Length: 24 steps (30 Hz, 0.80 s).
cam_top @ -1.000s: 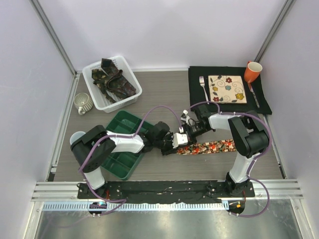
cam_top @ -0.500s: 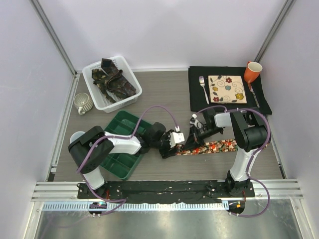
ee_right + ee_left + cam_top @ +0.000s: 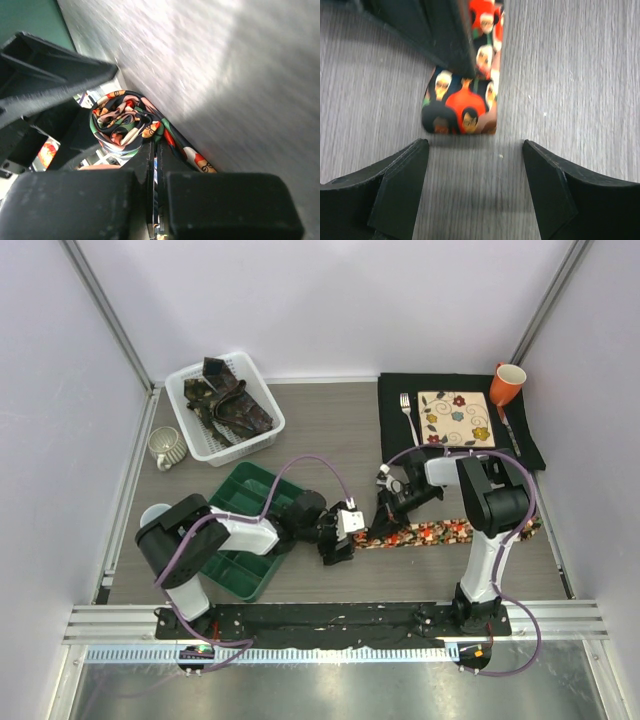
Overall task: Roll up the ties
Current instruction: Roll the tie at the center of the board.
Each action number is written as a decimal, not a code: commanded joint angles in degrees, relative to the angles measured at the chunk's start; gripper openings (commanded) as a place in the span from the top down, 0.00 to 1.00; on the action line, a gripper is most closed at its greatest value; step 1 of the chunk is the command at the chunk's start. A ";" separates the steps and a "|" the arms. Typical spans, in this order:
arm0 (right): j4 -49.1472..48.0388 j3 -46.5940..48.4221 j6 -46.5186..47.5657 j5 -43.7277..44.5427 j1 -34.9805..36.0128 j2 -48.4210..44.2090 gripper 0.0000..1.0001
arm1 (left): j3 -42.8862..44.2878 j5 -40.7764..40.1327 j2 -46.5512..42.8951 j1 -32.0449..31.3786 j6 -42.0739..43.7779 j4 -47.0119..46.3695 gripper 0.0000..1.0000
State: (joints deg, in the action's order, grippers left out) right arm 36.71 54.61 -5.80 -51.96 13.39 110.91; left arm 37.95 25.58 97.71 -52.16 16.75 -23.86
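Left wrist view: our left gripper (image 3: 475, 150) gapes wide, just clear of the rolled end of the floral tie (image 3: 460, 107), right of the green tray (image 3: 245, 530). Our closed right gripper (image 3: 154, 165) rests on it. We judge this mid-roll; next, re-grip and turn.

A grey wood-grain desk (image 3: 330, 430) fills the middle. Plain white walls (image 3: 330, 300) rise behind the desk and at both its sides, with slanted aluminium posts (image 3: 110, 315) at its far corners. A silver metal rail (image 3: 330, 615) runs along its near edge, under bright, even light.
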 commanded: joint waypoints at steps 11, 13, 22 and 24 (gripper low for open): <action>-4.10 1.02 1.49 6.79 2.35 6.24 0.99 | 2.48 0.96 7.67 -0.31 0.29 -9.37 0.30; -3.58 1.72 1.76 6.44 2.35 7.03 0.99 | 2.39 1.66 7.76 -0.22 1.96 -8.75 0.39; -0.24 3.13 3.78 4.68 2.87 2.40 0.74 | 4.85 -0.35 5.30 -0.31 4.78 5.91 0.82; 0.82 3.14 4.13 3.45 2.17 -0.33 0.61 | 5.37 -2.10 4.51 -0.40 4.95 10.48 0.85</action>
State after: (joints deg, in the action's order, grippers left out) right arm 36.80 58.06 -3.11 -56.07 15.27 114.08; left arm 42.52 27.77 103.13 -52.16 19.70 -26.89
